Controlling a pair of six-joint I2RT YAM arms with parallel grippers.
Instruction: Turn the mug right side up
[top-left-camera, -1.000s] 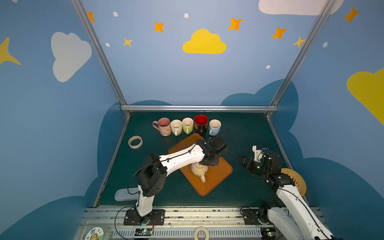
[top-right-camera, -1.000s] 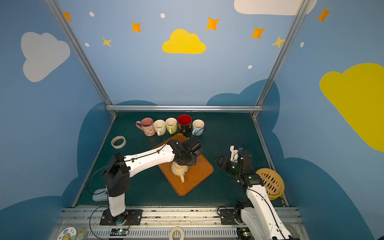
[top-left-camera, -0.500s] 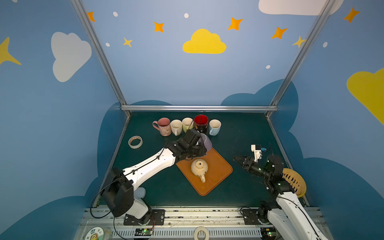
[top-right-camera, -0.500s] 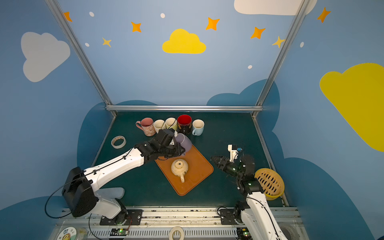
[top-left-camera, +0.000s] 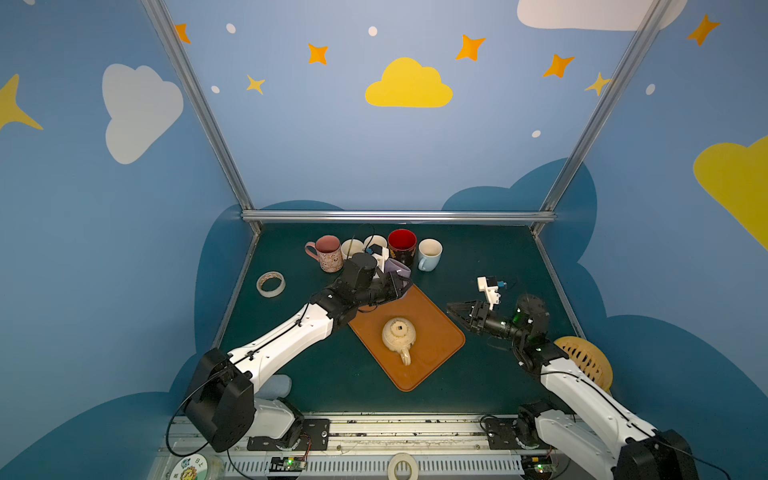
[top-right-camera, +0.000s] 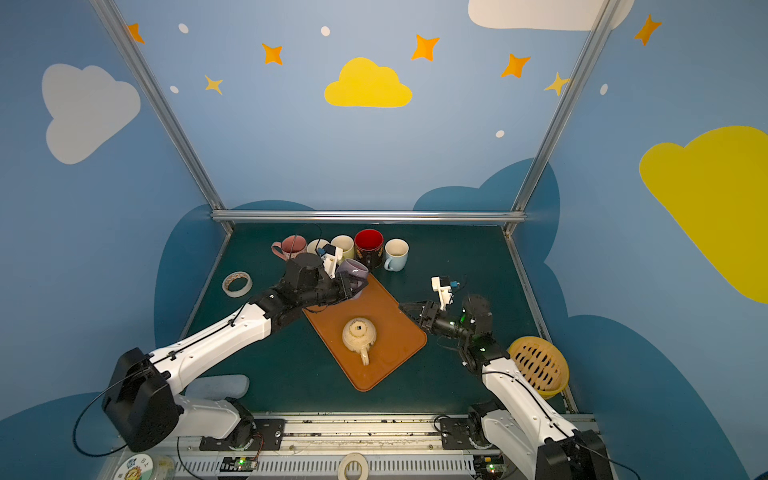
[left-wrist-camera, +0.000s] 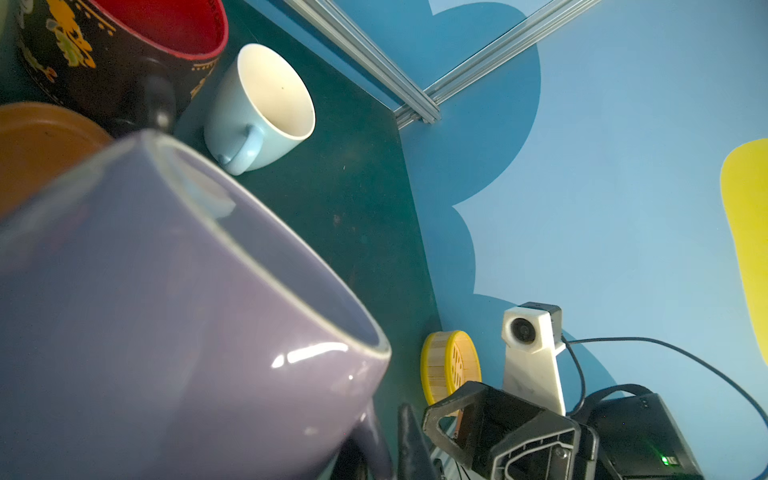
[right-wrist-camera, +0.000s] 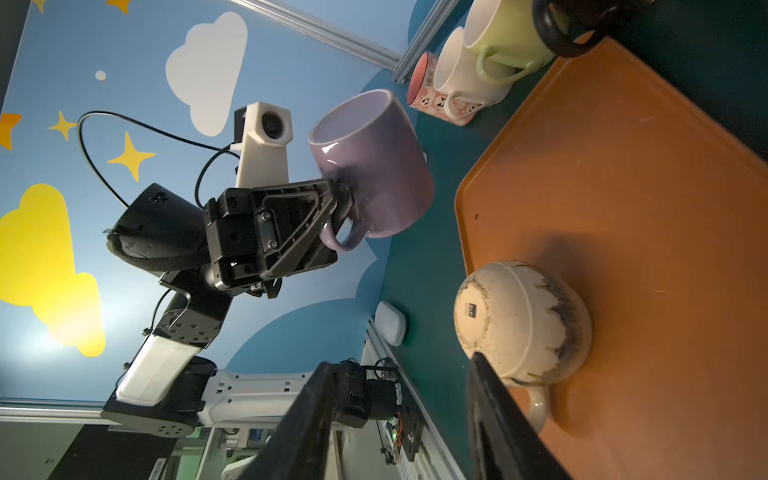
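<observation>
Your lilac mug (right-wrist-camera: 374, 166) is held tilted at the 12 o'clock corner of the orange tray (top-left-camera: 436, 332), with the left gripper (right-wrist-camera: 343, 205) jaws clamped on its handle. A cream mug (top-left-camera: 398, 332) sits upside down mid-tray, handle toward 6 o'clock. At the tray's 3 o'clock, your right gripper (top-left-camera: 453, 309) is empty, jaws partly apart. A row of mugs (top-left-camera: 402, 245) lines the desk (top-left-camera: 498, 257) at 12 o'clock.

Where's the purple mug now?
In a top view the purple mug is near the middle, held by its handle in the left gripper, at the orange tray's far corner near the red-lined mug.
</observation>
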